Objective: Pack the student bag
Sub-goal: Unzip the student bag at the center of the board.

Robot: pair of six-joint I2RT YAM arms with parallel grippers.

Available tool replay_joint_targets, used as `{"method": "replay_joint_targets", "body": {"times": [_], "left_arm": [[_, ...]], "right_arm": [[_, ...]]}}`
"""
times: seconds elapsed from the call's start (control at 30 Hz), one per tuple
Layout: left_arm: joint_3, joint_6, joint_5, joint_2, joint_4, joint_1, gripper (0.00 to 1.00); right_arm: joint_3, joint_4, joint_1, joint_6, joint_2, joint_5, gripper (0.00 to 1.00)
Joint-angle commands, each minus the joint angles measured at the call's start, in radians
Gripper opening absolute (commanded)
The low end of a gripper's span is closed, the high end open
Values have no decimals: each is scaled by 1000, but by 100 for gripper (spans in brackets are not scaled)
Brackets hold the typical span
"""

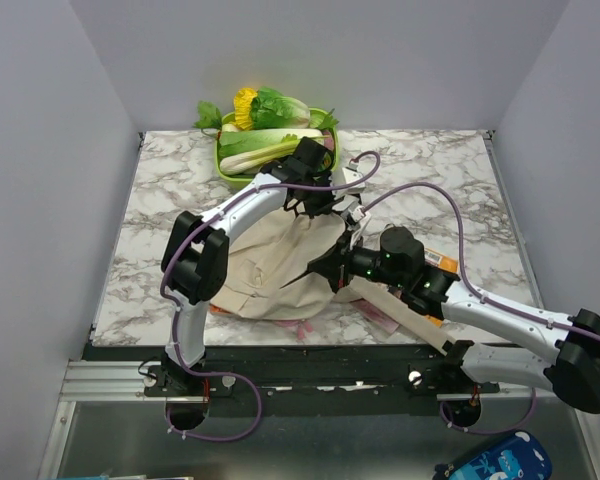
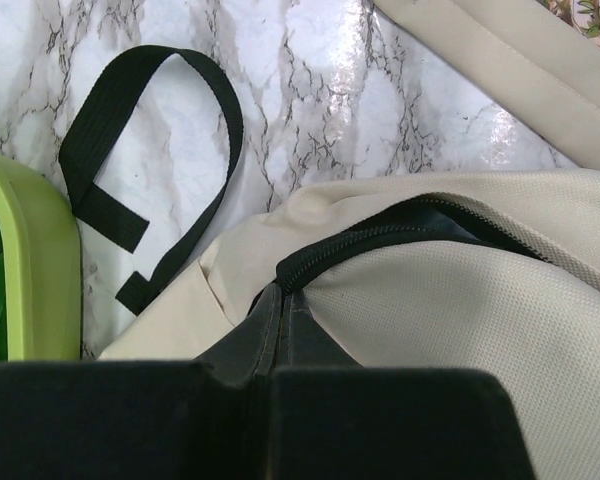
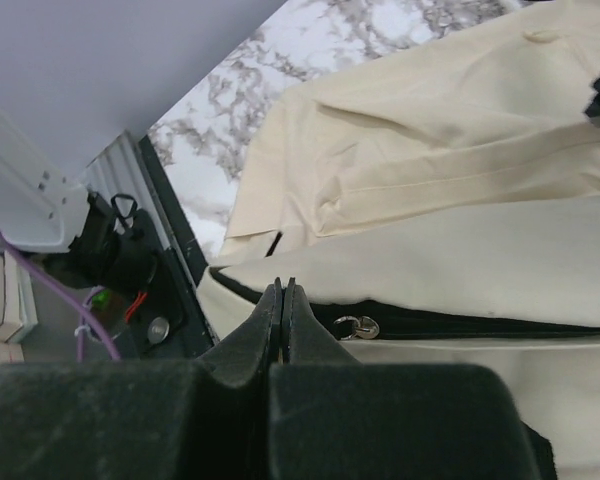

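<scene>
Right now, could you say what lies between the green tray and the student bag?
A looped black strap lies on the marble table between the green tray and the student bag, per the left wrist view.

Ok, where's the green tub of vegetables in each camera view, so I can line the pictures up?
Top external: the green tub sits at the far edge of the table, top centre, just beyond the beige bag.
Left wrist: its rim runs down the left edge.
Right wrist: not in it.
Shared landmark: the beige bag, seen in all three views.
</scene>
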Motion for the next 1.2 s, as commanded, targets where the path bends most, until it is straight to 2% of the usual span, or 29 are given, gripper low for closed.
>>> {"method": "replay_joint_targets", "body": {"times": [0.0,0.33,0.5,0.8,0.97,1.17], "left_arm": [[20,-18,-55,-26,85,-1,0],[102,-78,-133,33,93,-12,0],[160,-133,-184,60,101,-15,0],[231,-201,-256,92,90,-15,0],[264,-235,-293,118,85,-13,0],[385,-287,-323,173,25,-10,0]], "right_arm": [[73,-97,63,-78,3,-61,1],[165,-233,153,-215,57,-184,1],[254,-299,210,-255,137,-170,1],[398,-362,235,-310,256,-196,1],[421,-364,236,-307,283,-195,1],[438,-373,238,-319,302,-206,1]]}}
